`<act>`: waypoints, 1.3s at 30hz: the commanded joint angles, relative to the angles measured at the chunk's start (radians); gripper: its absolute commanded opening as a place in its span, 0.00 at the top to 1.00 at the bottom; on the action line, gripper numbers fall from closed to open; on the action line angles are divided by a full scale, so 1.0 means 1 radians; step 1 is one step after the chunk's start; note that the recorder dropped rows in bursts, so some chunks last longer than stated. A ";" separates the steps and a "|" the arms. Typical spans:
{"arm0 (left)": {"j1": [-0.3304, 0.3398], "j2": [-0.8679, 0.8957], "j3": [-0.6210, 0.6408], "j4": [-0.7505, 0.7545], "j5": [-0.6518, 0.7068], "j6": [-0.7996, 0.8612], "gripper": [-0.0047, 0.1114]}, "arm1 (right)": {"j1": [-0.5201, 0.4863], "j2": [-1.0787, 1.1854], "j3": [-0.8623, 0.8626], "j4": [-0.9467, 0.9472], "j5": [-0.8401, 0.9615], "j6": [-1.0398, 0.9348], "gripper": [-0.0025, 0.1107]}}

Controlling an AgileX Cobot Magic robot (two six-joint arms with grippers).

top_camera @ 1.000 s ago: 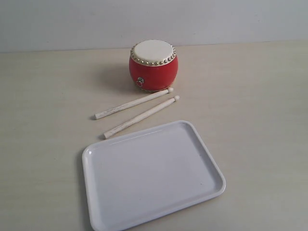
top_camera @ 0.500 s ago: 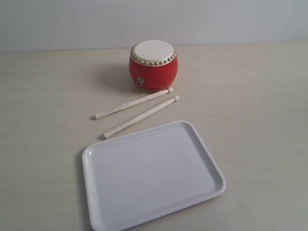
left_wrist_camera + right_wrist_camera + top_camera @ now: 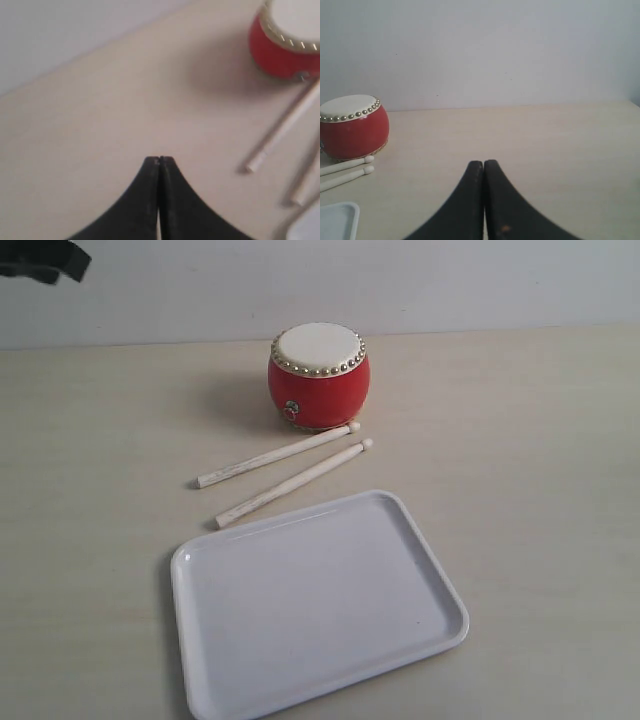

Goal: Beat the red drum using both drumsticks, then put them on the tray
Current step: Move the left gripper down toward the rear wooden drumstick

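The red drum point(image 3: 319, 376) stands upright at the back of the table, cream skin up. Two pale drumsticks lie side by side in front of it, the farther drumstick point(image 3: 278, 455) and the nearer drumstick point(image 3: 293, 483), rounded tips near the drum. The white tray point(image 3: 315, 602) lies bare in front of them. My left gripper point(image 3: 159, 159) is shut on nothing, above bare table, apart from the drum point(image 3: 285, 42) and the farther drumstick point(image 3: 280, 132). My right gripper point(image 3: 483, 162) is shut and holds nothing, well to the side of the drum point(image 3: 352, 127) and the stick tips point(image 3: 368, 165).
A dark part of the left arm point(image 3: 45, 258) shows at the top left corner of the exterior view. A pale wall point(image 3: 450, 280) runs behind the beige table point(image 3: 540, 460). A corner of the tray point(image 3: 337, 220) shows in the right wrist view.
A dark part of the left arm has come into the top left corner of the exterior view. Drum, drumsticks and tray have not moved.
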 commanded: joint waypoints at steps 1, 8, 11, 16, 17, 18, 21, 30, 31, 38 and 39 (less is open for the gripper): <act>-0.006 0.162 -0.149 -0.222 0.273 0.210 0.96 | -0.002 -0.006 0.004 -0.007 -0.005 -0.001 0.98; -0.006 0.327 -0.210 -0.508 0.388 0.383 0.96 | -0.002 -0.006 0.004 -0.007 -0.005 -0.001 0.98; -0.006 0.357 -0.210 -0.512 0.388 0.376 0.96 | -0.002 -0.006 0.004 -0.007 -0.005 -0.001 0.98; -0.006 0.397 -0.210 -0.483 0.388 0.370 0.96 | -0.002 -0.006 0.004 -0.007 -0.005 -0.001 0.98; -0.006 0.403 -0.210 -0.483 0.388 0.393 0.96 | -0.002 -0.006 0.004 -0.007 -0.005 -0.001 0.98; -0.006 0.410 -0.210 -0.481 0.388 0.414 0.96 | -0.002 -0.006 0.004 -0.007 -0.005 -0.001 0.98; -0.006 0.416 -0.210 -0.481 0.326 0.457 0.96 | -0.002 -0.006 0.004 -0.007 -0.005 -0.001 0.98; -0.044 0.488 -0.254 -0.323 0.287 0.472 0.96 | -0.002 -0.006 0.004 -0.007 -0.005 -0.001 0.98; -0.058 0.502 -0.274 -0.308 0.284 0.476 0.96 | -0.002 -0.006 0.004 -0.007 -0.005 -0.001 0.98; -0.099 0.615 -0.396 -0.279 0.273 0.457 0.96 | -0.002 -0.006 0.004 -0.007 -0.005 -0.001 0.98; -0.099 0.626 -0.402 -0.279 0.276 0.457 0.96 | -0.002 -0.006 0.004 -0.007 -0.005 -0.001 0.98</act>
